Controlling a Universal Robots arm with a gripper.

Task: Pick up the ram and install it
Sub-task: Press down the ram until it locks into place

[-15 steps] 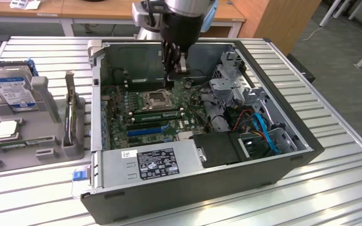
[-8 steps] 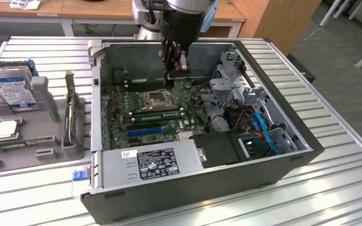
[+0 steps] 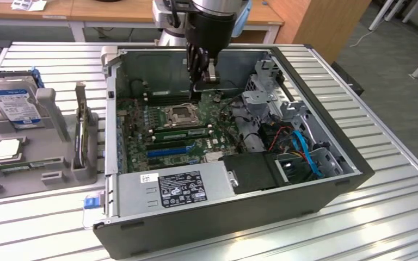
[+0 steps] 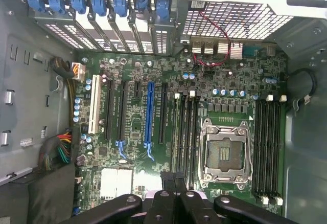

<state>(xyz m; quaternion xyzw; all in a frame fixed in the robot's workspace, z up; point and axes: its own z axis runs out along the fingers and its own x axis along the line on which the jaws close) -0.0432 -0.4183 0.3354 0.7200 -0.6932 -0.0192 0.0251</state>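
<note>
One open computer case lies on the slatted metal table, its near end toward the table's near edge. At that near end sits a silver power supply with a black-and-white label too small to read; beside it, toward the exterior view's right, blue and orange cables run into a black bay. Further in lies one green motherboard with one empty silver processor socket. The wrist view shows four long black slots on one side of the socket and another group of narrow slots on the other, plus one blue expansion slot among black ones and a white one.

A ram stick lies seated among the slots just near of the socket.

By the table's edge at the exterior view's left, a grey fixture tray holds one hard drive with a blue-and-white label, unreadable, one square silver chip and one upright card.

Above the far part of the board hangs the black pincer, clenched and grasping nothing.
</note>
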